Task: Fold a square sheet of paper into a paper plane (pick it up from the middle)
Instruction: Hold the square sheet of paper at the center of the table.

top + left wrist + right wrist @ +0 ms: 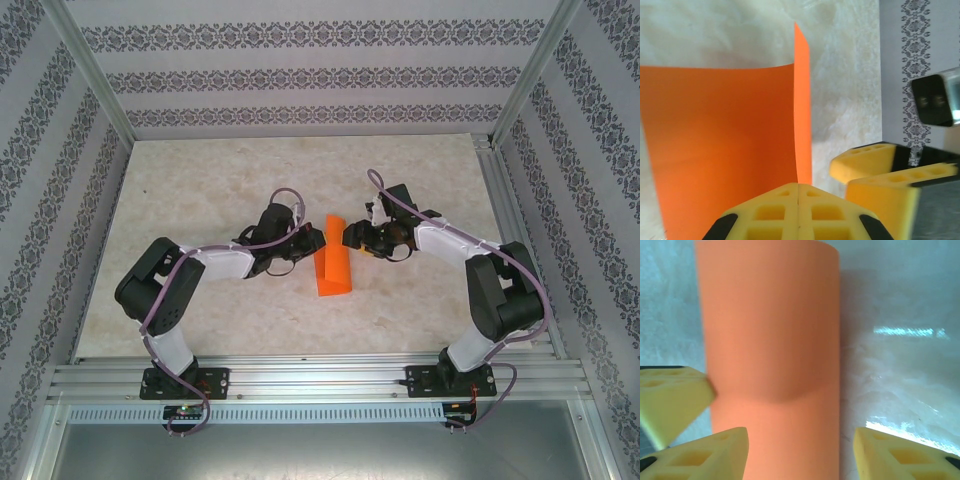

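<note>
Left gripper (798,186) is fully closed: its yellow pads (765,215) press flat together low in its wrist view, and the raised edge of the square sheet of paper (725,150) runs straight down into the seam between them, so that edge is pinched. Just past those pads the orange sheet spreads out over the table (200,200), one broad part lying flat and a narrow strip along its right side standing upright. Facing it from the other side, the right gripper (801,436) stands with its jaws well apart, one yellow finger on either side of the paper, which bulges up between them as a smooth rounded hump with a shallow dent across it; whether either finger touches the sheet cannot be told. From above, the two grippers meet nose to nose near the middle of the pale marbled table, and the paper lies between and just below them as a long narrow doubled-over shape. Beyond the table rises the patterned wall (300,80).
</note>
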